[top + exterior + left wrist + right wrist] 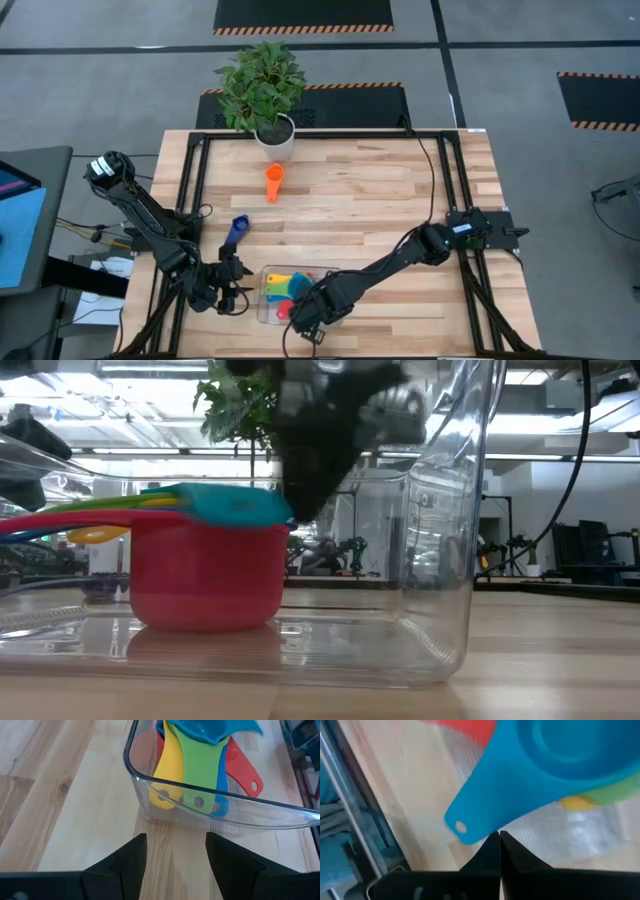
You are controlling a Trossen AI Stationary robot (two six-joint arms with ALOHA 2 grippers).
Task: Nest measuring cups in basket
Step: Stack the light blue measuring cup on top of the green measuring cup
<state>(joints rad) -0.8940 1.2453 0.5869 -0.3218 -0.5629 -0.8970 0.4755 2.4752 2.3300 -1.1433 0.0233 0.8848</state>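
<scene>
Clear basket [440, 560], red cup [205, 575], nested

A: Basket contents?
B: The clear basket [262, 312] held nested cups: red cup [205, 575], yellow, green, light blue cup [560, 755] uppermost.
A: Outside it?
B: Orange cup [274, 182] and dark blue cup [238, 230] lay on the desk.

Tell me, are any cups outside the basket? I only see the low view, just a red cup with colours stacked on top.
Observer: Yes. An orange cup lies on the table near the white plant pot.
Operator: Any more?
Observer: A dark blue cup lies on the table close to the left arm, outside the basket.
Operator: Is the left claw holding anything?
Observer: No. The left claw is open and empty, facing the basket's wall.
</scene>
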